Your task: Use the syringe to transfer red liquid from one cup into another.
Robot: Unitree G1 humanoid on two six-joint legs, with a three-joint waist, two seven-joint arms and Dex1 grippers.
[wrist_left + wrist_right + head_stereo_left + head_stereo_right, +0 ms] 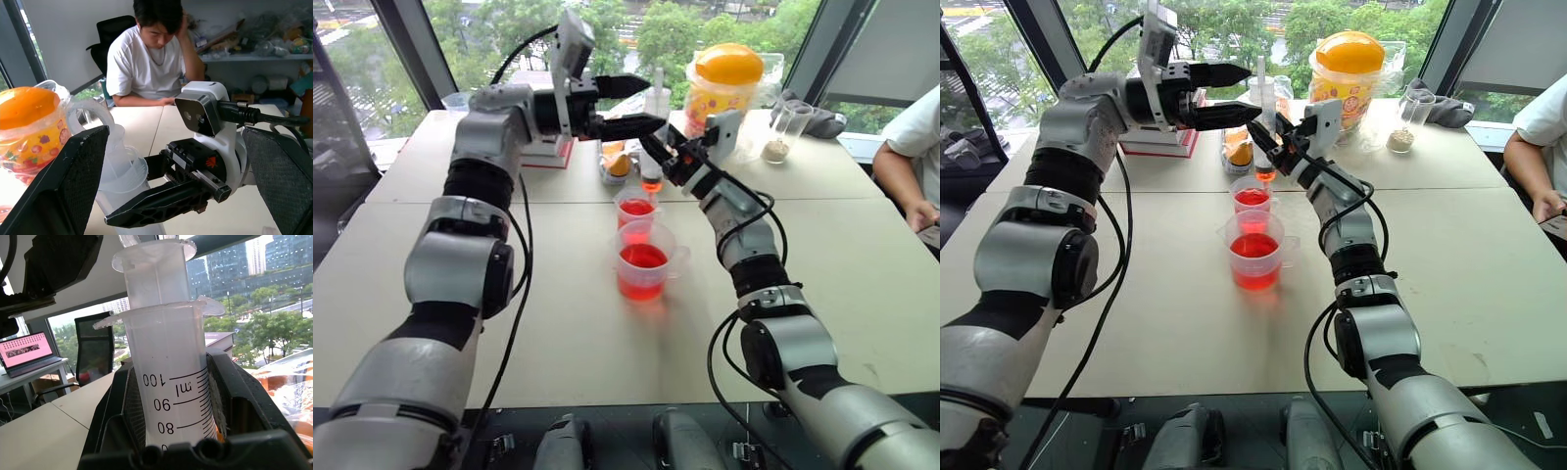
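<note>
the head views show both arms raised over the pale table (862, 255). the right gripper (658, 147) holds the large clear plastic syringe with a white plunger and orange-red tip (653, 137) upright, its tip just above the narrower clear plastic cup (635, 210), which holds bright red translucent liquid (636, 208). nearer the robot, touching or just beside it, stands the wider clear plastic cup with a small side handle (646, 262), also about half full of red liquid. behind them are a clear jar with an orange lid (726, 83) and a small clear cup with beige powder at its bottom (783, 132). a person in a white shirt (913, 147) sits at the table's right edge.

the right wrist view adds the syringe's printed scale and shows the barrel clamped between the closed fingers (244, 396), with the plunger head above the flange. the left wrist view shows the left gripper (181, 186) with its fingers (73, 186) spread wide and empty, standing either side of the right gripper's camera block and the syringe top; the head views place the left gripper level, at the plunger's height.
</note>
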